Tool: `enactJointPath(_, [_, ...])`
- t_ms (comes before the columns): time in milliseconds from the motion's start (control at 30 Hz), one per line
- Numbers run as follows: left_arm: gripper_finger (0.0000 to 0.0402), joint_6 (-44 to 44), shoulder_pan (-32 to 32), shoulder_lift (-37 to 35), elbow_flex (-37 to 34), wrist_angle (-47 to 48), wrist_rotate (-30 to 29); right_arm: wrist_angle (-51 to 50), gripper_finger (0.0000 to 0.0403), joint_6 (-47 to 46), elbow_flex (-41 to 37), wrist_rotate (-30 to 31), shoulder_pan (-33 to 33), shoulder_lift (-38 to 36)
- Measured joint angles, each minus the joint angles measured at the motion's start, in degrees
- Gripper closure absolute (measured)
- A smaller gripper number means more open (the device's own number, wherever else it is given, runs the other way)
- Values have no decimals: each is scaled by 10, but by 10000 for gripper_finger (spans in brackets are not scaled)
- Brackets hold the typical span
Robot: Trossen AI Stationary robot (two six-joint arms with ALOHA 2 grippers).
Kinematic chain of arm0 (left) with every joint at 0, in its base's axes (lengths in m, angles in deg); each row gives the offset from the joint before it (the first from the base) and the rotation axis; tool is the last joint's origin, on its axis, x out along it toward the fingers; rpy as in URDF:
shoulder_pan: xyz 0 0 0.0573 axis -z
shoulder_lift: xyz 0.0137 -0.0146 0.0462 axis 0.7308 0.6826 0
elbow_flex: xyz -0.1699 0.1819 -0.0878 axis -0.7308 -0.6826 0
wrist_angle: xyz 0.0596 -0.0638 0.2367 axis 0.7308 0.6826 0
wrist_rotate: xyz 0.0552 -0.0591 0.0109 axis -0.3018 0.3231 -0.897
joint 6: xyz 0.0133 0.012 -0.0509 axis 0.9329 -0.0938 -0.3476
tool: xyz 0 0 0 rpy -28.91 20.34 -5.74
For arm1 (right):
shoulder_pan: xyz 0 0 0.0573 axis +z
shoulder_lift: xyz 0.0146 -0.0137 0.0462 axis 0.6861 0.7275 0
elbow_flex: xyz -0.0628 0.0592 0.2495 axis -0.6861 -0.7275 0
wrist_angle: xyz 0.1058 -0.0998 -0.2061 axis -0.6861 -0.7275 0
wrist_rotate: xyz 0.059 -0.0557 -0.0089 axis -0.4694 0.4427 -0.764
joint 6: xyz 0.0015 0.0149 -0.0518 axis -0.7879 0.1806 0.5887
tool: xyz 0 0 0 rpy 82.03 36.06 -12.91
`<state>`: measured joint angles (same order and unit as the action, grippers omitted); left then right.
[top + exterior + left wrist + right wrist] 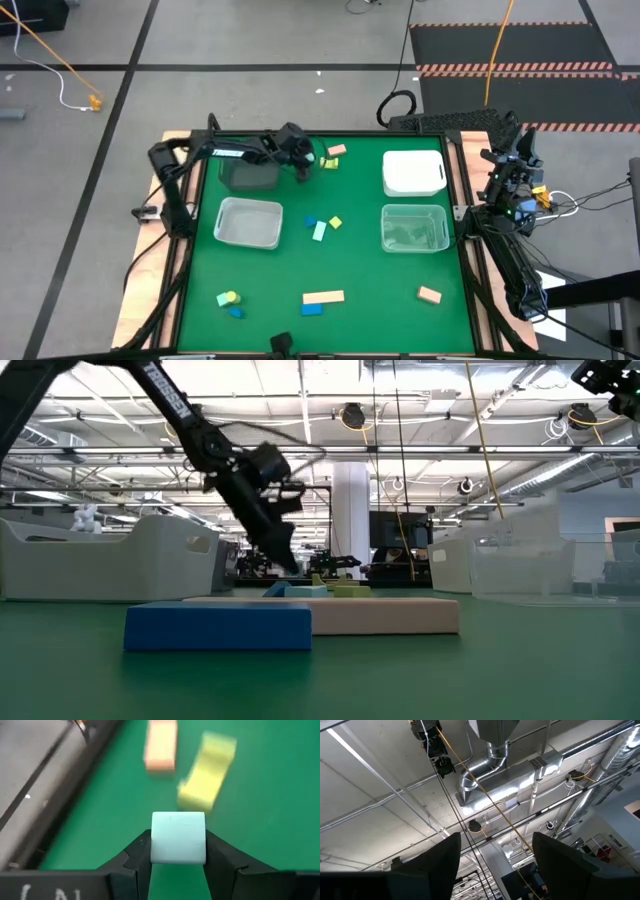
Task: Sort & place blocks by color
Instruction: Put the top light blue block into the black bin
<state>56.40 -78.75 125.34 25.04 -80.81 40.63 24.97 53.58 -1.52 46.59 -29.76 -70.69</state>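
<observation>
Gripping a mint green block (178, 837) between its two dark fingers (137, 857), the left gripper (303, 166) sits at the table's far side, just beside the dark grey bin (249, 175). A tan-orange block (160, 746) and a yellow-green block (207, 772) lie on the green mat just beyond it. More blocks are scattered between the clear bins and along the near edge. The right gripper (495, 865) is parked off the table's right side, pointing at the ceiling, fingers apart.

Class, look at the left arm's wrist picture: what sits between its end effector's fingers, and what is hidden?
A mint green block sits between the left end effector fingers; its underside and the green table beneath are covered.
</observation>
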Motion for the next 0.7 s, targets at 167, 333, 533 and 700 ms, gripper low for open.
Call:
enactJointPath(167, [267,-87,9,-94,0,-16,0,-1,165,0,0,0,0,0])
enactJointPath(333, [267,-119,27,-191,1,-21,-43,-1,165,0,0,0,0,0])
enactJointPath(533, [267,-174,58,-285,1,70,-160,-1,165,0,0,0,0,0])
enactJointPath(700, [267,-274,91,-330,1,224,-280,-1,165,0,0,0,0,0])
